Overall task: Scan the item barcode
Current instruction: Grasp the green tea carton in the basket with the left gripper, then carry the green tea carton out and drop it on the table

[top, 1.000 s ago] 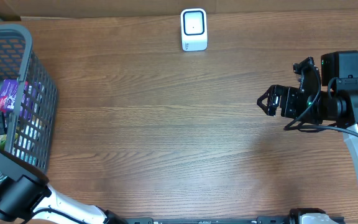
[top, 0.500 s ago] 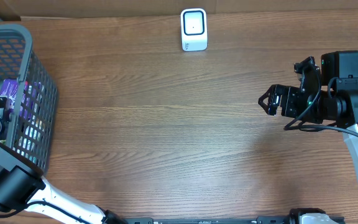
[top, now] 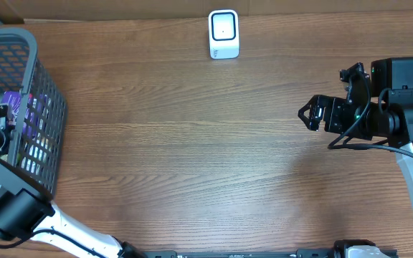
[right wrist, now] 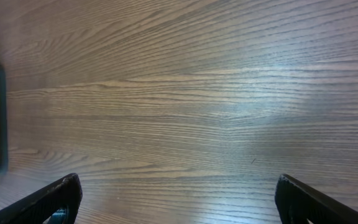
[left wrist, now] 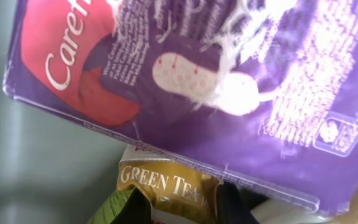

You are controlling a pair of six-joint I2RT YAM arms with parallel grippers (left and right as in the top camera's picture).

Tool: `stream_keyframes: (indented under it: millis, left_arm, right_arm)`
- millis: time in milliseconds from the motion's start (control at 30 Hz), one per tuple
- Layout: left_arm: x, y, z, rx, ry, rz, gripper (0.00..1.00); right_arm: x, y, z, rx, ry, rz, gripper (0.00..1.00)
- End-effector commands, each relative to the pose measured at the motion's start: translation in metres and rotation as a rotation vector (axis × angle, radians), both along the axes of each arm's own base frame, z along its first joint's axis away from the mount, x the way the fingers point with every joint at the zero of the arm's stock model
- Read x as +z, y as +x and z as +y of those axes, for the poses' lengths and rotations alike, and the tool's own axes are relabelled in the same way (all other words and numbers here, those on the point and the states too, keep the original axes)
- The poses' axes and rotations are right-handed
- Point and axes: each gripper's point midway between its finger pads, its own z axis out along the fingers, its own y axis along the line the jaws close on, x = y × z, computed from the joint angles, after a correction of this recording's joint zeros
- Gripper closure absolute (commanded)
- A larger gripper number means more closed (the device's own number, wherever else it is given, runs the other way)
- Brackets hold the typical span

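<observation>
Left claw (left wrist: 182,208) is clamped on the tea box (left wrist: 166,183) down in the basket (top: 6,34), just under the purple packet (left wrist: 229,93). Right claw (right wrist: 178,186) hangs wide apart over the tabletop (top: 192,143), well away.

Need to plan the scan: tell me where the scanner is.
Overhead view: the scanner stands at the table's far edge, about mid-width, apart from the basket at left and the right pincer.
</observation>
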Motion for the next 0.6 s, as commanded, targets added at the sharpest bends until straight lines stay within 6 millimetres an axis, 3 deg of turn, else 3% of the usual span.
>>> stream_keyframes:
  millis: [0, 67, 200, 267, 367, 433, 500, 567]
  left_arm:
    - [0.044, 0.034, 0.002, 0.103, 0.006, -0.103, 0.95]
    - [0.097, 0.054, 0.001, 0.183, 0.025, -0.191, 0.96]
    - [0.174, 0.075, -0.005, 0.285, 0.055, -0.349, 0.96]
    - [0.229, 0.086, -0.018, 0.323, 0.052, -0.49, 0.96]
    - [0.295, 0.1, -0.063, 0.262, -0.057, -0.683, 0.96]
    - [0.324, 0.103, -0.089, 0.206, -0.095, -0.754, 0.95]
    - [0.36, 0.104, -0.134, 0.095, -0.129, -0.832, 0.91]
    - [0.388, 0.102, -0.199, -0.045, -0.154, -0.864, 0.86]
  right_arm:
    - [0.008, 0.005, 0.001, 0.005, -0.002, -0.03, 0.0]
    - [0.008, 0.005, 0.001, 0.005, -0.002, -0.03, 0.0]
    - [0.009, 0.006, 0.001, 0.005, -0.002, -0.033, 0.0]
    - [0.009, 0.006, 0.001, 0.006, -0.002, -0.035, 0.0]
    - [0.009, 0.006, 0.001, 0.006, -0.002, -0.036, 0.0]
    - [0.009, 0.006, 0.001, 0.006, -0.002, -0.036, 0.0]
    - [0.009, 0.007, 0.001, 0.006, -0.002, -0.04, 0.0]
    - [0.01, 0.007, 0.001, 0.006, -0.002, -0.043, 0.0]
